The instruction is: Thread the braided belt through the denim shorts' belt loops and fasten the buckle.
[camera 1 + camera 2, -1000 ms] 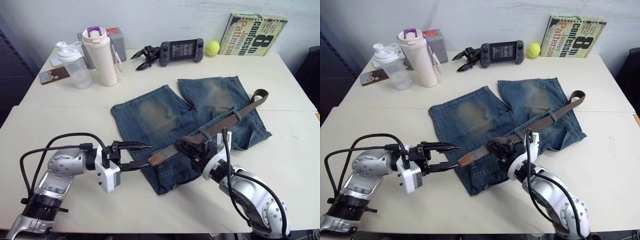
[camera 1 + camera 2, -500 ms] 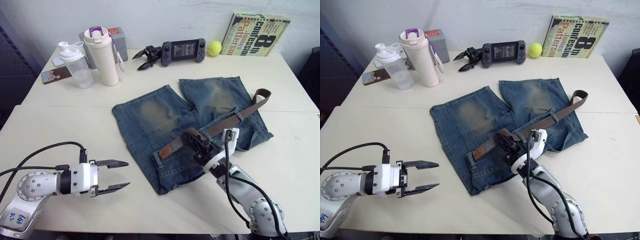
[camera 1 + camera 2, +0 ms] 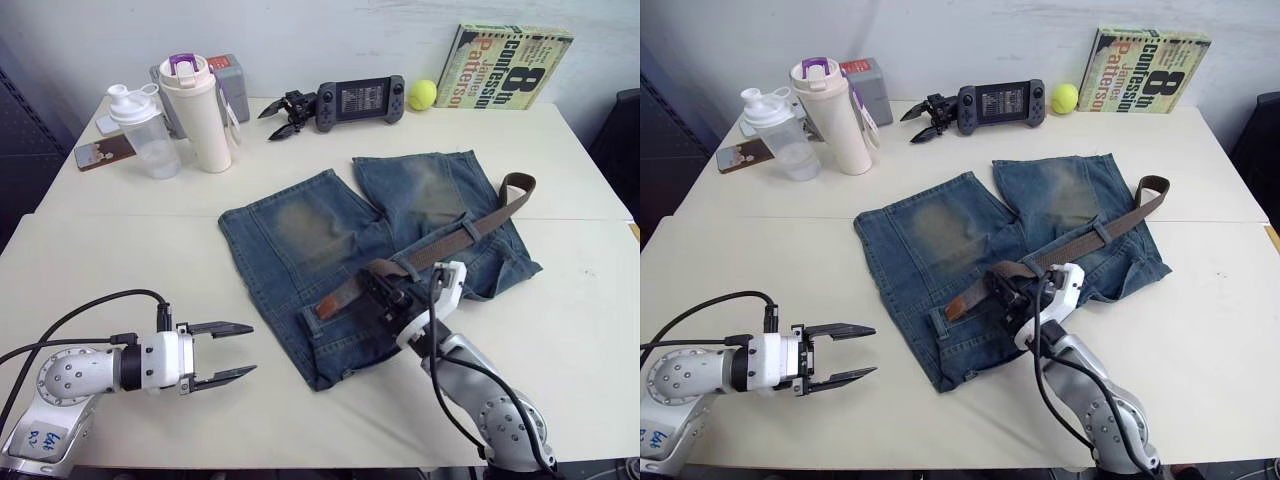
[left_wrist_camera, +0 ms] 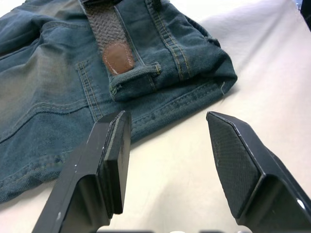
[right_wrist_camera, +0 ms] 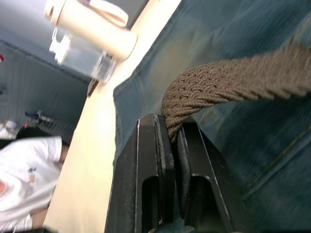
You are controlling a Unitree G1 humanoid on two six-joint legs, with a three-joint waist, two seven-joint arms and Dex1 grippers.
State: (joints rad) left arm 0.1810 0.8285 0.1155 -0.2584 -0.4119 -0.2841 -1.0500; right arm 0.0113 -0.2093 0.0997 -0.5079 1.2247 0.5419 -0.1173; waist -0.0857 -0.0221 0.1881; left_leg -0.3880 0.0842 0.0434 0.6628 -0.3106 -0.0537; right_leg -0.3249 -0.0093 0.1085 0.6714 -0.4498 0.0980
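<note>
White tabletop under me, and the shorts (image 3: 370,250) lie flat in the middle of it — everything else I'll place from them. Bottles, a handheld console, a tennis ball and a book sit well beyond them at the far edge, out of play.

The belt (image 3: 455,240) runs diagonally across the shorts' waistband: one end curls off the shorts' right edge, and I can't make out the buckle there. The tan tip (image 4: 119,57) rests on the denim just above a loop (image 4: 136,77) near the shorts' left corner, not yet under it.

My right gripper (image 3: 385,293) sits over the middle of the waistband, fingers (image 5: 163,145) pressed together on the belt — the braid humps up out of the pinch. My left gripper (image 3: 230,350) hovers over bare table just left of the shorts, jaws spread, holding nothing.

The job now, as I read it, is feeding that tip through the loop. I'd want the right arm to push slack toward the tip rather than lift — a raised hump drags the tip back off the denim. I'd bring the left in low along the table, catch the leather tip only, not the denim beneath, and draw it flat under the loop. The shorts aren't pinned, so a hard tug will slide the cloth.
</note>
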